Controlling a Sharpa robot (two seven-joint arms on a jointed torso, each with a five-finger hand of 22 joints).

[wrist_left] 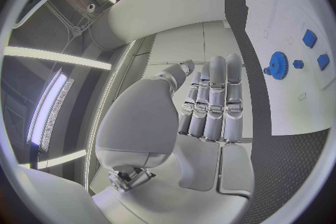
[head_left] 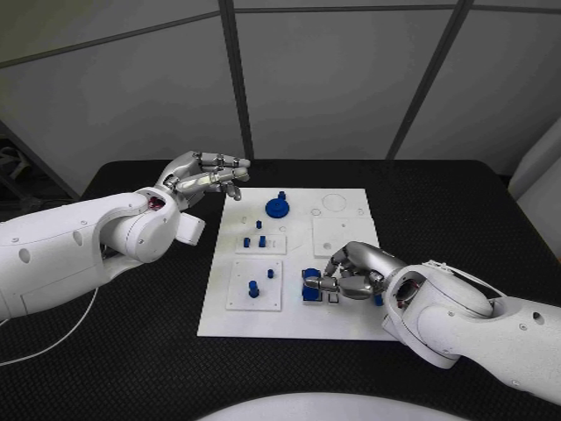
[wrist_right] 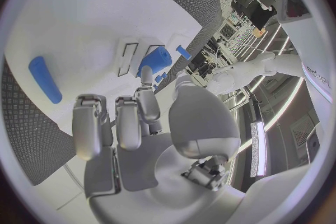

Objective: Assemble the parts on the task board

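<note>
The right robot hand [head_left: 351,270] is low over the near right part of the white task board [head_left: 237,320], and its curled fingers touch a blue block [head_left: 312,286] that stands at the board there; the right wrist view shows a fingertip [wrist_right: 146,75] touching this block [wrist_right: 154,60], and a blue bar [wrist_right: 44,79] lies near the board's edge. To the left of the block, a small white plate [head_left: 254,296] carries blue pegs. Farther away, a second plate [head_left: 262,242] holds more small blue parts, and behind it lies a blue gear [head_left: 278,207]. The left robot hand [head_left: 206,176] is above the table [head_left: 142,351], beside the far left corner of the board, with fingers straight, pressed together and holding nothing.
</note>
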